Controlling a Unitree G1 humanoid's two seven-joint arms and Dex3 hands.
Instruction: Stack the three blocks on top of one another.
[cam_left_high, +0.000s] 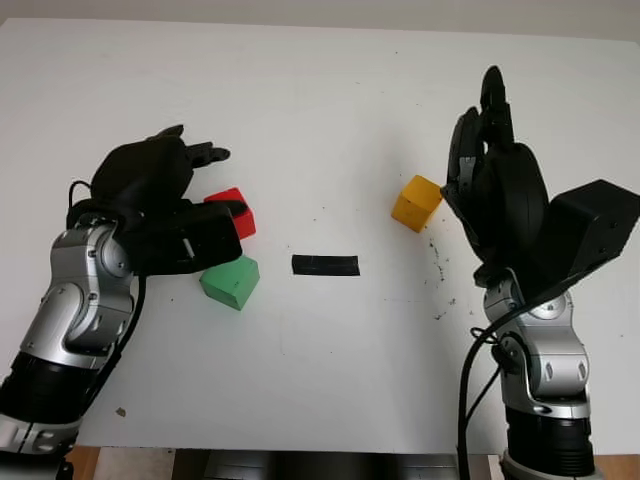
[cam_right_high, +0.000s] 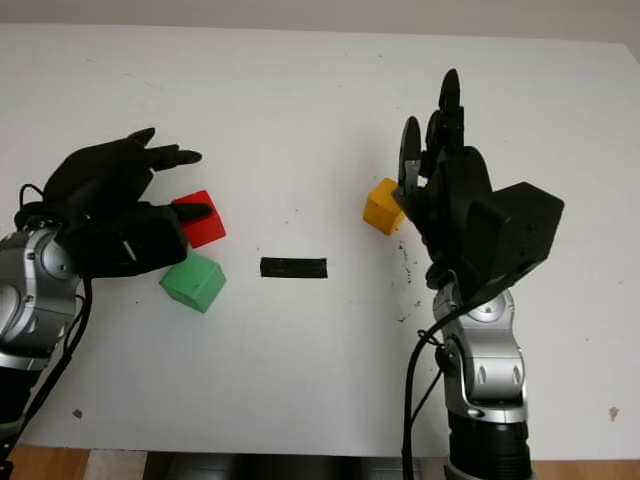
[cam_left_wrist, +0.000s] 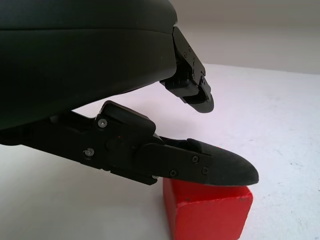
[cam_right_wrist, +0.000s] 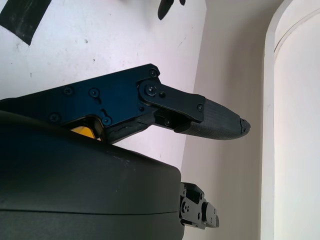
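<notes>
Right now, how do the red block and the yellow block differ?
The red block lies at the left hand, whose thumb reaches over it, while the yellow block sits beside the right hand, apart from it. The red block has the green block close by; the yellow stands alone. Both are cubes resting on the table.

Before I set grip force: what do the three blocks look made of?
Red block, green block and yellow block: probably painted wood or hard plastic, given flat faces, crisp edges and even matte colour. No grain or seams show, so it stays open.
</notes>
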